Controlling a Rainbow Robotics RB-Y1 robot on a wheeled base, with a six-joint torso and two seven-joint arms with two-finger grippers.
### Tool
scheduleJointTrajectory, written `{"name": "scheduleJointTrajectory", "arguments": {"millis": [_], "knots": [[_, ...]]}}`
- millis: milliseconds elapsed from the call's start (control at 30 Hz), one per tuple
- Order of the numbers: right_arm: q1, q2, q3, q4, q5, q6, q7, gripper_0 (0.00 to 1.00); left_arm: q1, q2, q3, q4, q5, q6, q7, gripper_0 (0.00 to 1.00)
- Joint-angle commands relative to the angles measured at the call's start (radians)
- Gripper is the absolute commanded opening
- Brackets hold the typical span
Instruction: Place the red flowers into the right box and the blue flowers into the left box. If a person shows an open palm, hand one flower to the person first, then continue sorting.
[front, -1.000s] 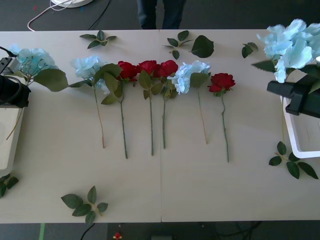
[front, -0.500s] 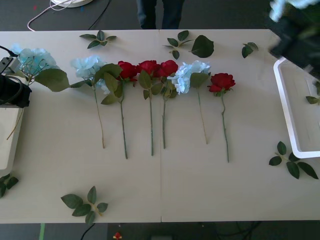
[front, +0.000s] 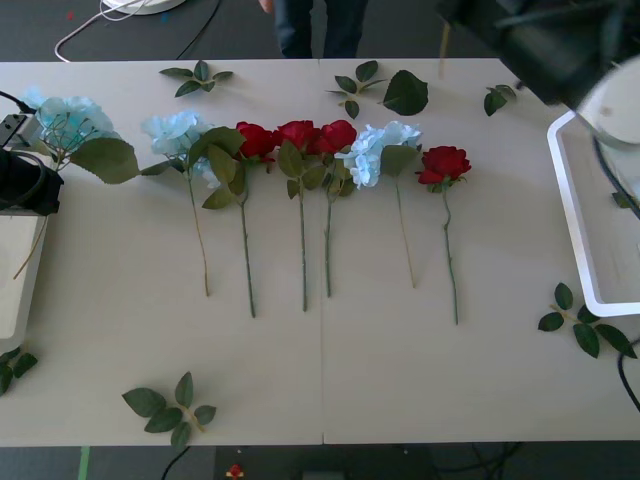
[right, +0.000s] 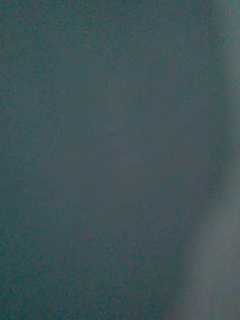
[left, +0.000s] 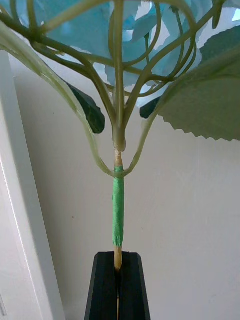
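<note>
Several red flowers (front: 297, 135) lie in a row mid-table, with two blue flowers (front: 175, 130) among them. At the table's left edge my left gripper (front: 25, 180) (left: 118, 272) is shut on the taped stem of another blue flower (front: 65, 118) (left: 118, 200), just beside the left box (front: 15, 280) (left: 15, 225). My right arm (front: 540, 40) is raised high over the far right corner. A thin pale stem (front: 442, 50) hangs from its gripper end, and the flower's head is hidden. The right box (front: 568, 215) sits at the right edge. A person's legs (front: 320, 25) stand behind the table.
Loose green leaf sprigs lie at the far edge (front: 197, 78) (front: 405, 93), near the right box (front: 585, 325) and at the near left (front: 170, 405). Cables (front: 120, 15) run on the floor beyond. The near half of the table has free room.
My right arm has lifted its blue flower from above the right box and swung it up toward the far side. The left arm and the table flowers have not moved.
</note>
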Motion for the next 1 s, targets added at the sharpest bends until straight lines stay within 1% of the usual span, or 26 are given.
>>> {"name": "scheduleJointTrajectory", "arguments": {"millis": [33,200,333,600,800,1000], "knots": [[-0.138,0.054,0.066,0.087,0.007,-0.069,0.027,0.0,-0.037,0.053,0.021,-0.017,-0.003,0.007,0.019,0.0],[-0.227,0.102,0.104,0.185,0.006,-0.103,0.023,0.0,-0.037,0.053,0.021,-0.017,-0.003,0.007,0.019,0.0],[-0.281,0.134,0.119,0.246,0.006,-0.115,0.026,0.0,-0.037,0.053,0.021,-0.017,-0.003,0.007,0.019,0.0],[-0.384,0.18,0.202,0.374,-0.006,-0.219,0.026,0.0,-0.037,0.053,0.021,-0.017,-0.003,0.007,0.019,0.0],[-0.419,0.208,0.204,0.423,-0.006,-0.221,0.026,0.0,-0.037,0.053,0.021,-0.017,-0.003,0.007,0.019,0.0],[-0.425,0.212,0.205,0.434,-0.008,-0.222,0.023,0.0,-0.037,0.053,0.021,-0.017,-0.003,0.007,0.019,0.0]]}}
